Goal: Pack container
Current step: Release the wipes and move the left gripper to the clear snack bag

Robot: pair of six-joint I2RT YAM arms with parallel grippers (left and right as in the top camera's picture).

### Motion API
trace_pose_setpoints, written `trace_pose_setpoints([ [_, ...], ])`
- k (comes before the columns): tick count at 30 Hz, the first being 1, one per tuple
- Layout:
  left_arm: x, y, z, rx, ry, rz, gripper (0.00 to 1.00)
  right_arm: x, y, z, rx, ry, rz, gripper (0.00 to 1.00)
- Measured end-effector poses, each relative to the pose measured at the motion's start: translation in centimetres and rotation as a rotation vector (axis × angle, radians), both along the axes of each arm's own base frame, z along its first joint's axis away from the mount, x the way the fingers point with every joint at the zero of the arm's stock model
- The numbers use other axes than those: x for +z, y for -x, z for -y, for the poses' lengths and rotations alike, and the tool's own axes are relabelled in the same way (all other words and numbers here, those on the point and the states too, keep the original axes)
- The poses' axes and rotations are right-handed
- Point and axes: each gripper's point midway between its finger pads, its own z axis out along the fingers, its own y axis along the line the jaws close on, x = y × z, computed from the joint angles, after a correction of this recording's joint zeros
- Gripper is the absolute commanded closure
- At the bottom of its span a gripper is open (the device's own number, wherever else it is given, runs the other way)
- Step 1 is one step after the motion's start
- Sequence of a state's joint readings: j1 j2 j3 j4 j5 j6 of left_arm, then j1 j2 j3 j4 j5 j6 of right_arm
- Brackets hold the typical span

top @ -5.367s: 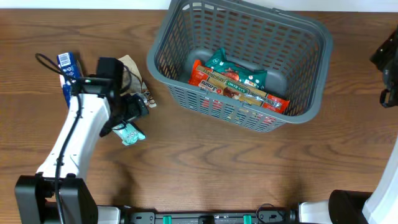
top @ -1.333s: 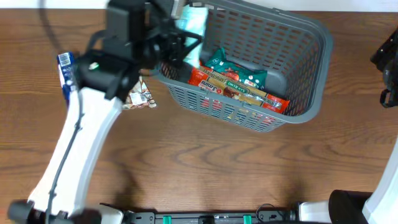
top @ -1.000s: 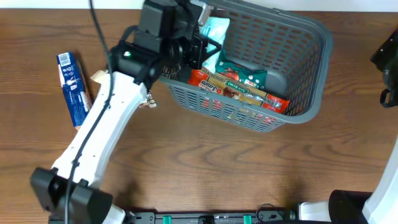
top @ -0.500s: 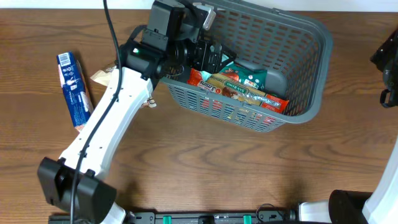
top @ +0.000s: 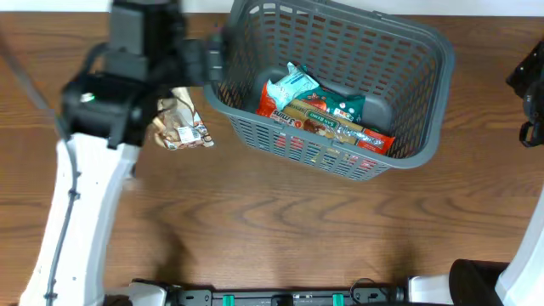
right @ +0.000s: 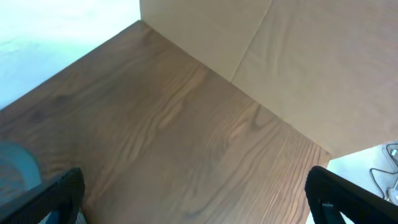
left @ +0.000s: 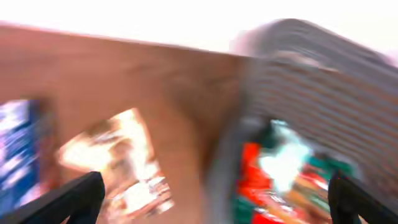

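Observation:
The container (top: 422,93), a large dark grey slotted basket, stands at the back middle of the table. Inside it a pale teal packet (top: 289,85) lies on top of red and green packets (top: 327,119). My left gripper (top: 212,61) is just outside the basket's left wall, open and empty. In the blurred left wrist view its fingertips stand wide apart above a beige-brown packet, with the basket wall (left: 323,81) to the right. My right gripper (right: 202,199) is open over bare wood, holding nothing.
A beige-brown packet (top: 180,127) lies on the table left of the basket, under my left arm. The left wrist view also shows a blue packet (left: 15,155) further left. The right arm (top: 529,85) sits at the table's right edge. A tan panel (right: 298,62) stands beyond it.
My left gripper opened and let the pale teal packet drop into the basket, then pulled back left out of the basket. The right arm has not moved.

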State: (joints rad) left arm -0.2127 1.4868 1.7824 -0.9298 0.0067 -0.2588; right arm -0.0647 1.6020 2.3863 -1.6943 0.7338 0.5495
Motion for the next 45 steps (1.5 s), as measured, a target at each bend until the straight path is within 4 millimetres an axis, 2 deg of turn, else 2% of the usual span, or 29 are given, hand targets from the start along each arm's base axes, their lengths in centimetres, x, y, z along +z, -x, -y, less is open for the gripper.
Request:
trace_pose_setpoints([
  [5,-2.2,0.8,-6.8,0.268,-0.003,-0.106,0.01,0.0,0.0,0.0,0.000,0.000,0.000,0.01],
  [7,-2.9,0.6,-8.4,0.327,0.000,-0.127,0.01,0.0,0.0,0.0,0.000,0.000,0.000,0.01],
  [11,-5.4,0.3,-9.6,0.374,-0.013,-0.191,0.01,0.0,0.0,0.0,0.000,0.000,0.000,0.01],
  [25,-18.3,-4.4,-9.2,0.349,-0.049,-0.468,0.01,0.0,0.0,0.0,0.000,0.000,0.000,0.01],
  [33,-25.1,-4.8,-8.0,0.318,-0.014,-0.630,0.01,0.0,0.0,0.0,0.000,0.000,0.000,0.01],
  [38,-27.8,-4.6,-7.5,0.308,0.002,-0.697,0.01,0.0,0.0,0.0,0.000,0.000,0.000,0.01],
  [45,-29.4,-4.4,-7.4,0.315,0.013,-0.705,0.02,0.0,0.0,0.0,0.000,0.000,0.000,0.01],
])
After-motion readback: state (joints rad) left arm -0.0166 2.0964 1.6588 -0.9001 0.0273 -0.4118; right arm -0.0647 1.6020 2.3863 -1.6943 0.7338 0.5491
